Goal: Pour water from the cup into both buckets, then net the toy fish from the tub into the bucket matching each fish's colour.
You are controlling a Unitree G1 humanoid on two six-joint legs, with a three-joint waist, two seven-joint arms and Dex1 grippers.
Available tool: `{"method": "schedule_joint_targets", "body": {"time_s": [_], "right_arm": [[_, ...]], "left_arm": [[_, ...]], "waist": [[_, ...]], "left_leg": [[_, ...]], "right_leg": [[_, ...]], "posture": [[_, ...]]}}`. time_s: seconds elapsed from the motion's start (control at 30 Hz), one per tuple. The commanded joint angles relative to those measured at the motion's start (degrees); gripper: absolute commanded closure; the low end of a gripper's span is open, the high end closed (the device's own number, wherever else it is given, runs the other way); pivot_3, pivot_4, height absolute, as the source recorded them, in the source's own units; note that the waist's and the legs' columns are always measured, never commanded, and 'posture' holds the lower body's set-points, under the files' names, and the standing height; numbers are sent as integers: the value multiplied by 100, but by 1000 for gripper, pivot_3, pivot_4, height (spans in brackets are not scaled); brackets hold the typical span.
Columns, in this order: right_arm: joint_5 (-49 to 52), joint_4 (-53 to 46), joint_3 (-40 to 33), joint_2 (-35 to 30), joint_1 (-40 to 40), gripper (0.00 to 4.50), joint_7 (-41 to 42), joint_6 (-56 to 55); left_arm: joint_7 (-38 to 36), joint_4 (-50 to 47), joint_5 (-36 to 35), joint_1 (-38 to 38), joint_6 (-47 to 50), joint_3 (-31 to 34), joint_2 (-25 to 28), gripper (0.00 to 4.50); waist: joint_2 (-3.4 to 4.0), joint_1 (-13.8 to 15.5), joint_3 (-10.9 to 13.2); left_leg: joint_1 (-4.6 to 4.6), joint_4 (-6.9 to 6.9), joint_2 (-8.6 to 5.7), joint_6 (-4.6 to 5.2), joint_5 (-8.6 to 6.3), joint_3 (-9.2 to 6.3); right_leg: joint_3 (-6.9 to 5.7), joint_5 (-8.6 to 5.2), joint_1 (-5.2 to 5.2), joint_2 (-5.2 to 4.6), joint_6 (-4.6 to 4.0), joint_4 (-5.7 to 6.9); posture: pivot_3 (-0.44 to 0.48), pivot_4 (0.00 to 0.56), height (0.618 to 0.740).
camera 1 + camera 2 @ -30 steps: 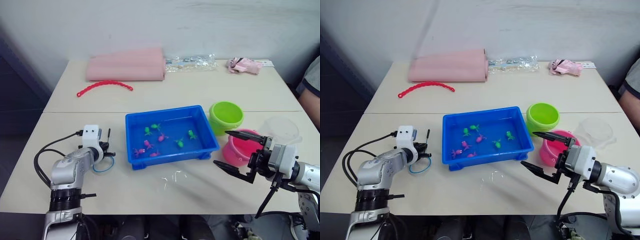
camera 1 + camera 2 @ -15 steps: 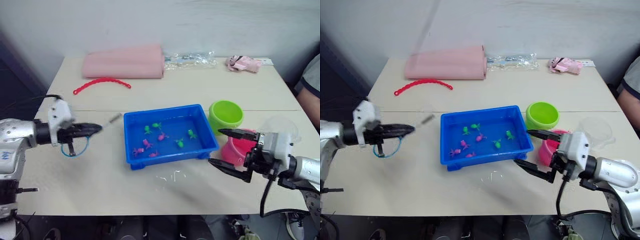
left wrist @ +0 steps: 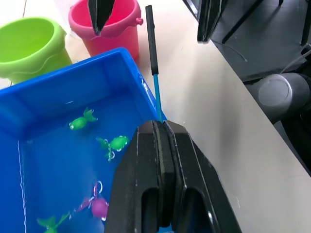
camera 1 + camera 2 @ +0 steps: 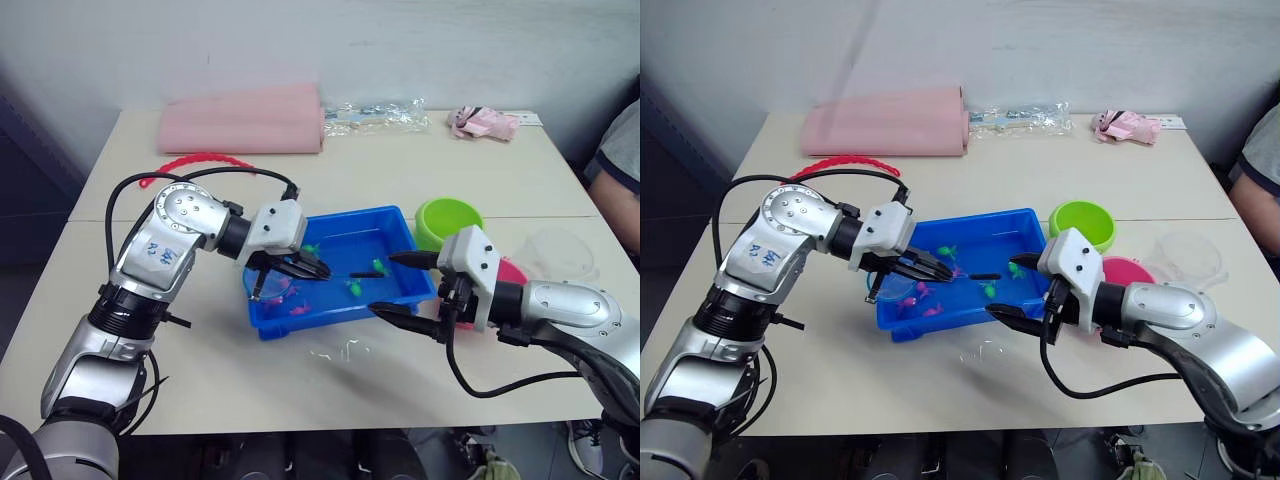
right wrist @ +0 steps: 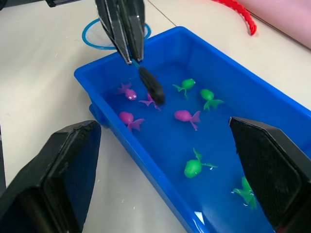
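bright even indoor light, soft shadows, wrist views' near foreground perhaps slightly blurred

Net [image 5: 114,36] hoop mostly hidden behind left gripper [image 5: 127,57]; pink bucket [image 4: 510,272] partly behind right arm.

The left pincer [image 4: 310,270] swung from the counter's left side to above the tub [image 4: 400,222], carrying the net [image 5: 146,80] by its handle. The right pincer [image 4: 400,285] shifted left to the tub's near right corner.
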Motion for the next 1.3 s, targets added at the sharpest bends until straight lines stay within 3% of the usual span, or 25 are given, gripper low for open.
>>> {"method": "schedule_joint_targets", "body": {"time_s": [0.03,0.57,0.7,0.9,0.93,1.1,1.13,1.2,1.3], "right_arm": [[-19,-76,75,89,-148,0,-5,116],[5,129,370,691,-630,0,-250,568],[-28,140,358,700,-664,1214,-192,580],[-36,142,339,655,-665,4187,-123,599],[-41,141,333,646,-658,4428,-105,599],[-155,178,311,593,-605,4428,55,450],[-190,180,311,587,-600,4500,95,396],[-257,178,303,588,-594,4500,141,321],[-491,273,276,506,-621,4500,302,32]], "left_arm": [[61,-176,76,-129,-13,-7,-57,4417],[449,-597,304,29,328,-273,-273,4417],[468,-633,361,109,323,-296,-221,4500],[504,-723,261,240,320,-209,-246,4500],[517,-742,232,258,344,-189,-255,4500],[584,-911,-122,438,590,148,-227,4500],[570,-884,-249,447,628,277,-226,3809],[610,-785,-439,425,598,521,-278,3098],[844,-500,-1453,331,819,1659,-500,1847]], "waist": [[0,0,0],[0,14,0],[0,17,0],[0,17,0],[0,17,0],[0,6,0],[0,4,0],[0,7,0],[0,11,0]], "left_leg": [[0,7,0,2,-1,0],[-2,17,1,3,-2,-5],[-3,17,1,3,-2,-5],[-2,18,2,3,-2,-5],[-2,18,1,3,-2,-5],[-2,19,1,3,-2,-5],[-2,18,3,3,-2,-6],[-2,19,3,3,-1,-6],[-2,22,3,3,-1,-6]], "right_leg": [[4,0,0,-2,0,0],[4,0,0,-2,0,17],[4,0,0,-2,0,17],[4,0,0,-2,0,18],[4,0,1,-2,0,18],[4,1,1,-2,1,18],[4,1,1,-1,1,19],[4,1,1,-1,1,20],[4,1,2,-3,1,19]], "posture": [[0,150,740],[0,150,740],[0,150,740],[0,150,740],[0,150,740],[0,150,740],[0,150,740],[0,150,740],[0,150,740]]}}
